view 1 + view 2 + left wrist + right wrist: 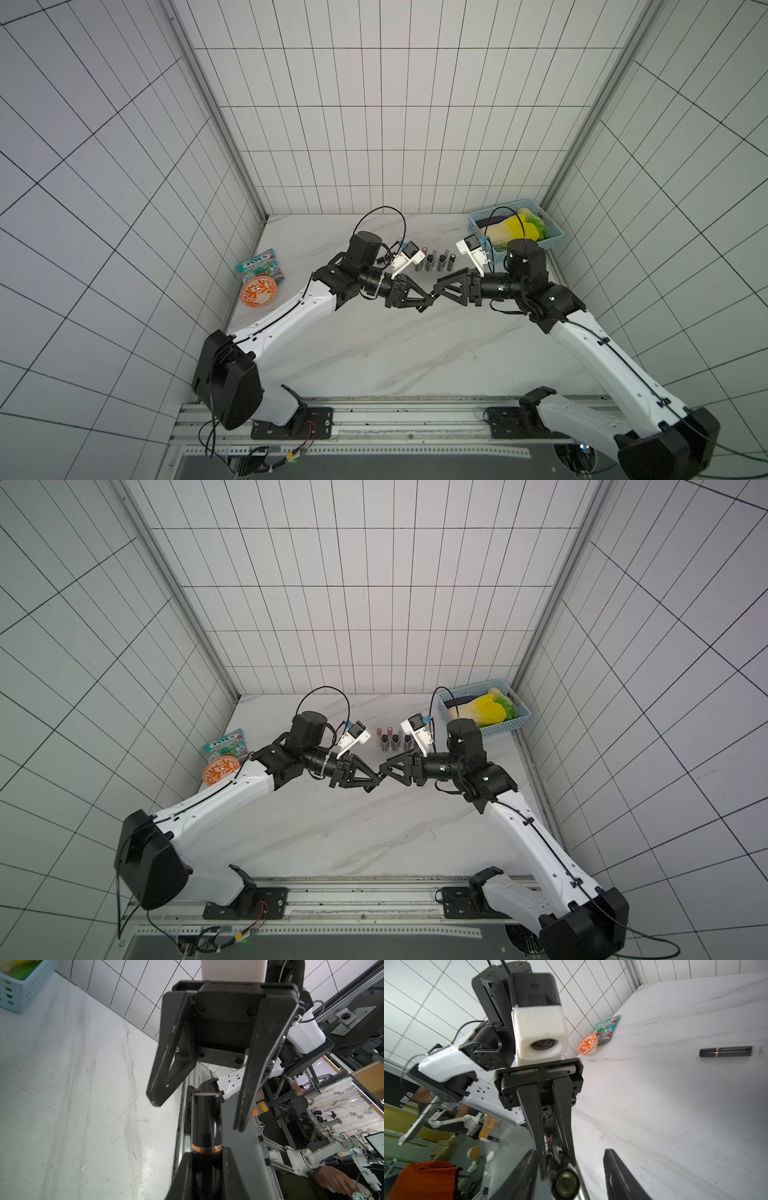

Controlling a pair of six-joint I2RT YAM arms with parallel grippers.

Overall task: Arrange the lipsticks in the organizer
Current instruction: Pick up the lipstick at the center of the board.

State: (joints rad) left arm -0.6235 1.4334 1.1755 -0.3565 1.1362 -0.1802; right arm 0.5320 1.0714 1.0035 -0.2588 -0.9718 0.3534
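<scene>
White arm shells [286, 309], black joints [363, 249], triangular black end effectors [432, 297], looped cables [386, 212]

White marble-look tabletop [374, 357], grey veins, fills lower centre of both top views. Left edge: orange-and-white patterned round bowl [258, 291], with teal printed snack packet [257, 265] flat just behind it. Upper right corner: light-blue perforated plastic basket [556, 240]. Centre back: clear plastic organizer [436, 269] holding upright tubes [442, 260]. Right wrist view: glossy black gold-banded lipstick tube [725, 1051] lying flat, well apart from bowl.
</scene>
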